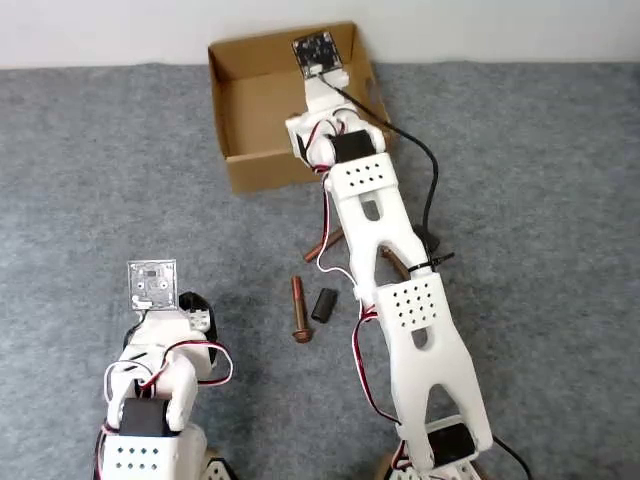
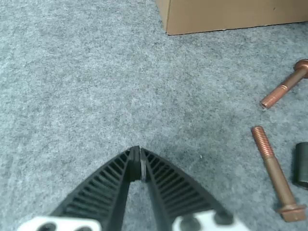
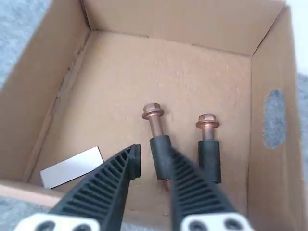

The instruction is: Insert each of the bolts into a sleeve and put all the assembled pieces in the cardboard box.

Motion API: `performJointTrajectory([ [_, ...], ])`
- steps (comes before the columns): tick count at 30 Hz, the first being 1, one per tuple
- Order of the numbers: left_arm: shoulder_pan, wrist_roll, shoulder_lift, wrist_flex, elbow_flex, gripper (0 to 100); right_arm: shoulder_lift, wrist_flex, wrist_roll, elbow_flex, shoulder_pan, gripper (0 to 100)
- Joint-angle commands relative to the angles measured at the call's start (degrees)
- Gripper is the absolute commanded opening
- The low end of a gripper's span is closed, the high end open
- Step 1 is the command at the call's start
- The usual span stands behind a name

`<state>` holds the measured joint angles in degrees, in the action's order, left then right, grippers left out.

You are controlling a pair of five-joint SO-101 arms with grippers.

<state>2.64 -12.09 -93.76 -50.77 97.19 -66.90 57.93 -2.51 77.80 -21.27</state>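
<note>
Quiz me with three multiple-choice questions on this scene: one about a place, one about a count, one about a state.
1. Where is the right gripper?
A) above the cardboard box
B) down on the grey mat
C) past the table's edge
2. How many assembled pieces lie in the box?
A) none
B) two
C) four
3. The left gripper is:
A) wide open
B) shut on a bolt
C) shut and empty
Answers: 1 A, its wrist view looks straight into the box. 2 B, two sleeved bolts lie on the box floor. 3 C, its fingertips meet with nothing between them.
</note>
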Motion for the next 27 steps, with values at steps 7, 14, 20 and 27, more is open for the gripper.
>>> performJointTrajectory([
  [7,0.26,0.18,-0.18,1.49,-0.40,0,2.59,25.19,-0.79,18.55,0.13,0.8],
  [14,0.26,0.18,-0.18,1.49,-0.40,0,7.52,36.97,-0.79,18.55,2.15,0.8],
  [20,0.26,0.18,-0.18,1.49,-0.40,0,11.30,45.05,-0.79,18.20,2.77,0.8],
  [27,0.26,0.18,-0.18,1.49,-0.40,0,14.37,45.14,-1.58,14.24,5.49,0.8],
])
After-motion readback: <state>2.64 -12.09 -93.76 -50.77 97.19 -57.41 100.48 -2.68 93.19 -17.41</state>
